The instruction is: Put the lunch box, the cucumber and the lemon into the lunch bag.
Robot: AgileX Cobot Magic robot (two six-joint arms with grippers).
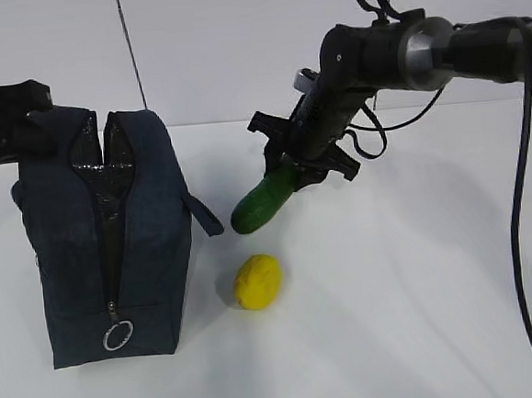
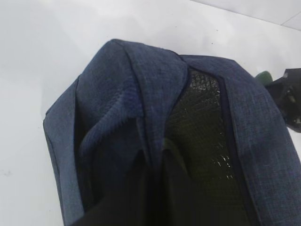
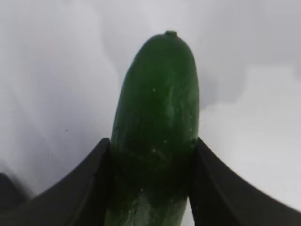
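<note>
No legible markings. Lemon (image 1: 258, 281) lies right of lunch bag (image 1: 103, 239). Right gripper (image 1: 293, 167), beyond lemon, clamps cucumber (image 1: 263, 202) aloft, upper end hidden. Left gripper (image 1: 2, 123) closed on bag's top edge.

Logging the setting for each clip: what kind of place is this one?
Probably a lab or studio tabletop, not a kitchen: a bare white table before a plain white panelled wall, with only the lunch bag, lemon and the cucumber in the right gripper.
</note>
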